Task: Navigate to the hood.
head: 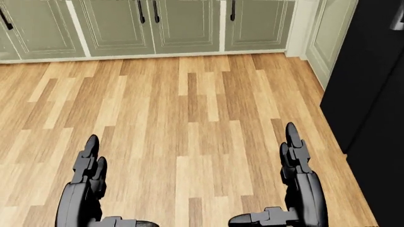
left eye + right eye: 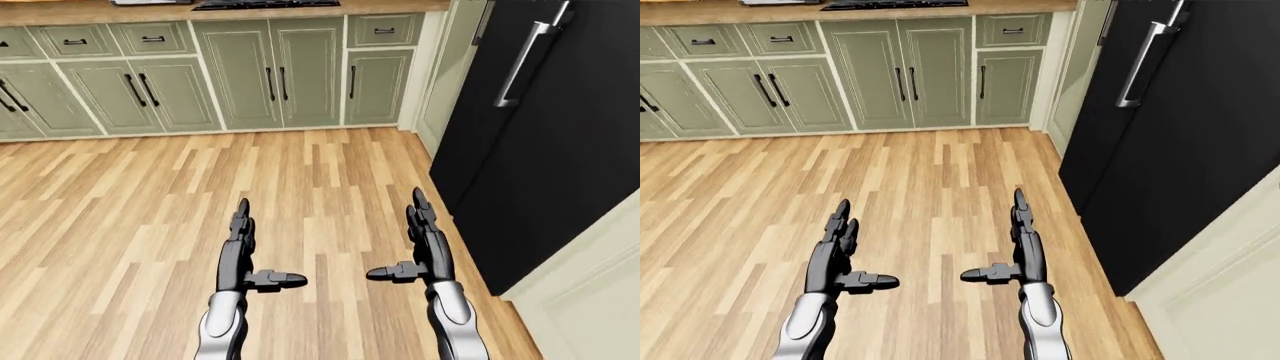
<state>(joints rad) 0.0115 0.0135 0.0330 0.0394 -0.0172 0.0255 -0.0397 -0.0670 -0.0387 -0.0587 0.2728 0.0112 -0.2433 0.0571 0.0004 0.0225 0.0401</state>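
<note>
Two hands up, both empty, fingers straight and spread w/ thumbs turned inward: a walking carry, judged, since nothing is near to grasp. Left hand (image 2: 242, 259) sits at 7 o'clock in the left-eye view, well apart from any furniture. Floor (image 2: 130, 202) is wood plank, filling most of the view.

Cabinets (image 2: 270, 71) run across 10 to 12 o'clock: green doors w/ dark bar handles, drawers above, under a wood counter (image 2: 60, 11). A dark flat slab, prob. a cooktop (image 2: 265, 4), shows on the counter at 12 o'clock, cut by the top edge.

Hood: not visible in any view. Cams pitch down, so wall above the counter is out of sight. Judged: a hood would hang over that cooktop, so heading is roughly right, but can't confirm.

Right hand (image 2: 424, 251) at 5 o'clock, wide open like the left, near the fridge (image 2: 560, 142) but apart from it. Fridge is black w/ a silver bar handle, standing 1 to 4 o'clock. Pale panel (image 2: 590, 300) at 4 to 5 o'clock, beside the fridge; can't tell what it is.
</note>
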